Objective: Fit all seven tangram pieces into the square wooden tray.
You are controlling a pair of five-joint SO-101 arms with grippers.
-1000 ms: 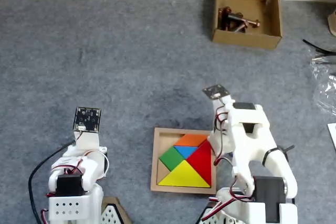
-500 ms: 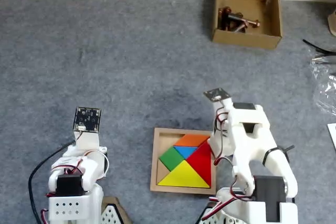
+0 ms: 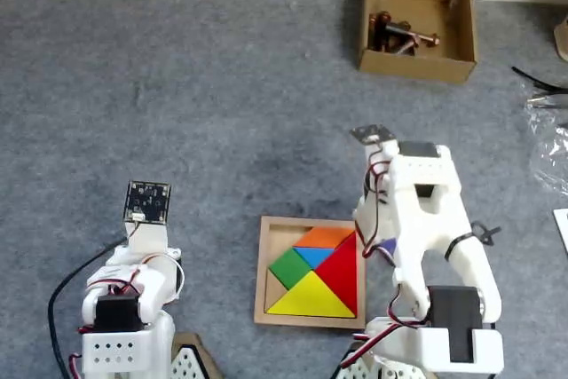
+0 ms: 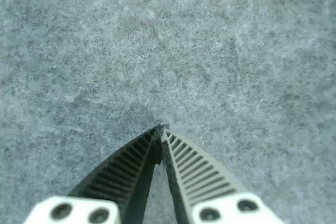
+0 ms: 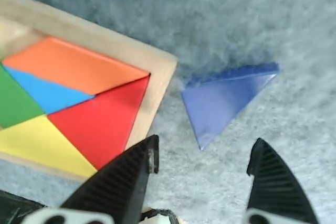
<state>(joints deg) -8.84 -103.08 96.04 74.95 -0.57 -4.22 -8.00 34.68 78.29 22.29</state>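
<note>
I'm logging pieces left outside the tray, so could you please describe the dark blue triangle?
The dark blue triangle is a flat, smooth piece, seemingly painted wood, lying on the grey carpet just beside the wooden tray's corner, apart from it. Nothing touches it; the open right gripper is just short of it.

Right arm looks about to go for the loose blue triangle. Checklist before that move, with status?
1. Right gripper open: ok.
2. Blue triangle ahead of its fingers, on the carpet: ok.
3. Triangle apart from the tray rim: ok.
4. Bare wood left in the tray: ok.
5. Left gripper shut, over carpet away from the tray: ok.
6. Seventh piece located: cannot tell; five in tray, one outside.
</note>
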